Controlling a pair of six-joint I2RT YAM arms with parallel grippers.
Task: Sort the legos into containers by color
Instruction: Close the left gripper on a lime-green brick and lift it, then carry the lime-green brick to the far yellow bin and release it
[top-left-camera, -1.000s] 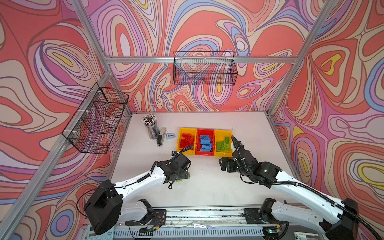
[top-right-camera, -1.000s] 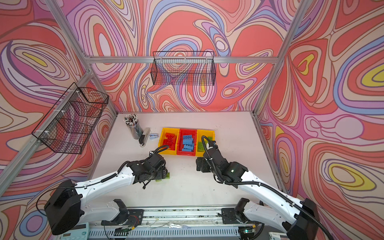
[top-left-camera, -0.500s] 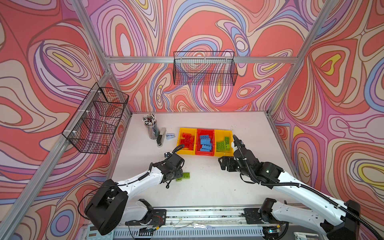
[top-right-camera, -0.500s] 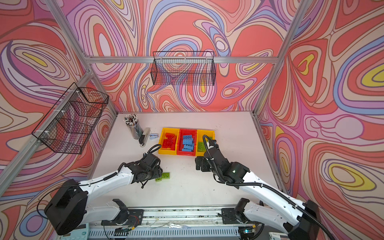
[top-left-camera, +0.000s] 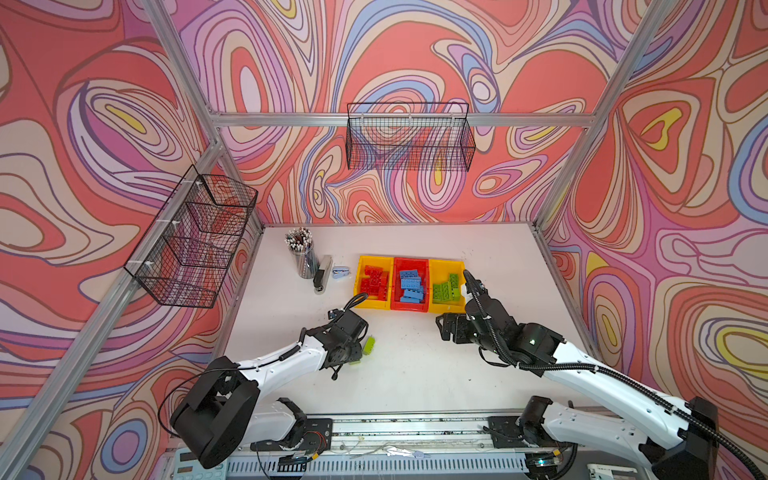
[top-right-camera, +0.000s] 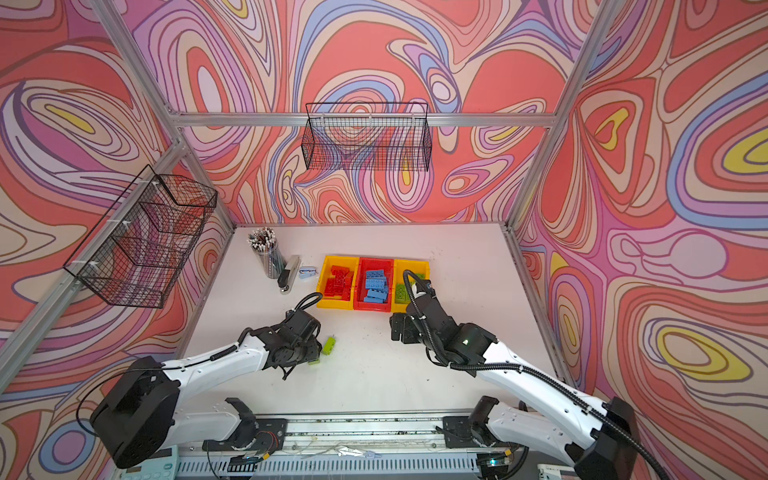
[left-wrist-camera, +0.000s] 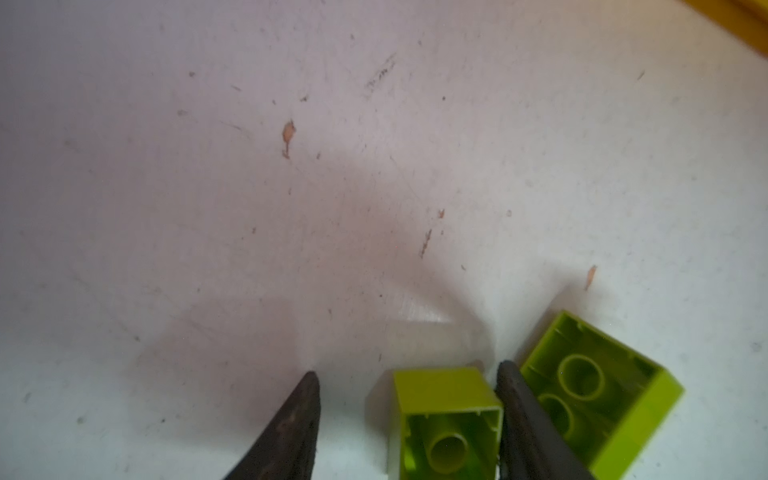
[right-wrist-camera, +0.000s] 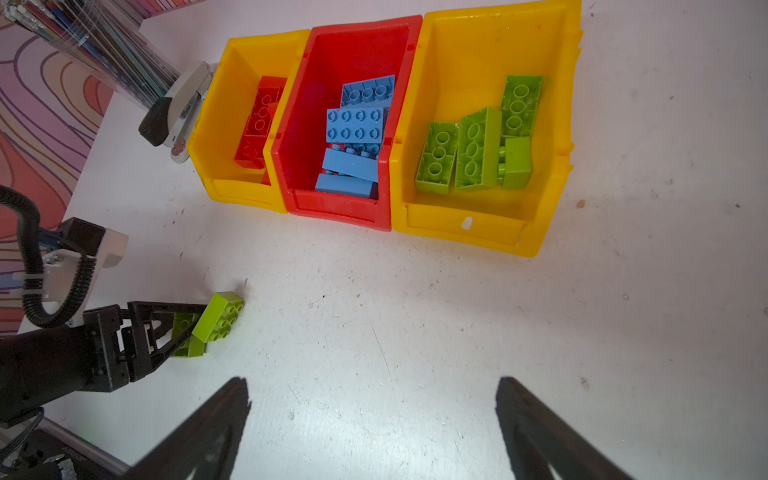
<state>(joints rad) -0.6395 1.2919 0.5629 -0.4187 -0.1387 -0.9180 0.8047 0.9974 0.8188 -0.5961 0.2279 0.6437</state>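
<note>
Bins: all three are sitting in a row nearer the back edge of the counter, with reds in the left yellow bin, blues in the red bin and greens in the right yellow bin.
Leftovers: a small green lego and a bigger green lego are lying just beside each other, left of the counter's middle.
Left claw: it's sitting half spread, straddling the small one. One finger is touching its side and the other is showing a gap, so nothing's pinched yet.
Right claw: it's hanging wide apart and empty in front of the bins.
Step, I reckon: it's going for the small one.
Tip: it should be squeezing squarely on the flat sides, leaving the bigger one out, then lifting straight up before heading to the right yellow bin.
</note>
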